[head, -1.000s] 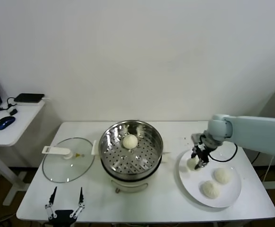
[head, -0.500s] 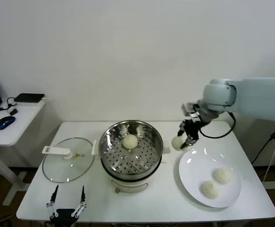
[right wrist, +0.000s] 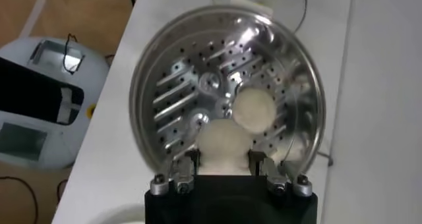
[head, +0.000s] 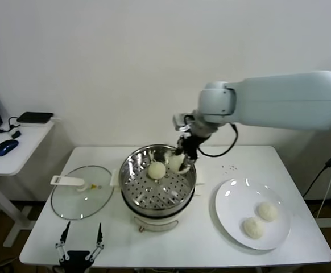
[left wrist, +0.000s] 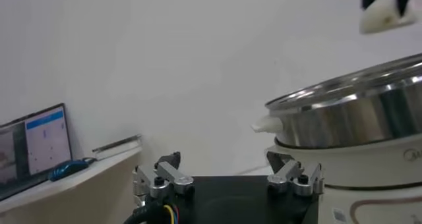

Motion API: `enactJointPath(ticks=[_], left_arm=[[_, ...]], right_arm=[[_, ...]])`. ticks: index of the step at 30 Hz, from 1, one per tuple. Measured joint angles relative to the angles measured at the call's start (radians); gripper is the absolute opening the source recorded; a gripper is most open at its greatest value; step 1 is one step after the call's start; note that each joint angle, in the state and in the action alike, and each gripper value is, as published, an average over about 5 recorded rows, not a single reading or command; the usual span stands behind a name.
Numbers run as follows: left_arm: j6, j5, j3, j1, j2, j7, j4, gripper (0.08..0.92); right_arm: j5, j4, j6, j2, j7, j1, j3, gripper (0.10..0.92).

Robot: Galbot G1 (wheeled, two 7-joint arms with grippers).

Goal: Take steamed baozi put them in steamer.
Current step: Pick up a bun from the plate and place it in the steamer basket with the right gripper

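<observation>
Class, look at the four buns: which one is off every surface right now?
The bun clamped by the right gripper above the steamer; the others rest.

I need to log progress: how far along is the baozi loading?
One baozi already lies in the steamer. The right hand holds a second above the basket. Two remain on the plate. The left hand idles near the table's front edge.
</observation>
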Motion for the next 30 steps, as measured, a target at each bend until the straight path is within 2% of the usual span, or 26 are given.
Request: enactJointPath(ticks=[12, 30], left_arm=[[0.0, -0.003, -0.01, -0.003, 0.005, -0.001, 0.011, 0.823], [0.001, -0.006, -0.013, -0.004, 0.007, 0.0, 0.014, 0.823]], right_arm=[[-0.026, -0.173, -0.01, 0.169, 0.019, -0.171, 0.075, 0.516], [-0.072, -0.285, -0.007, 0.244, 0.031, -0.323, 0.116, 0.523]])
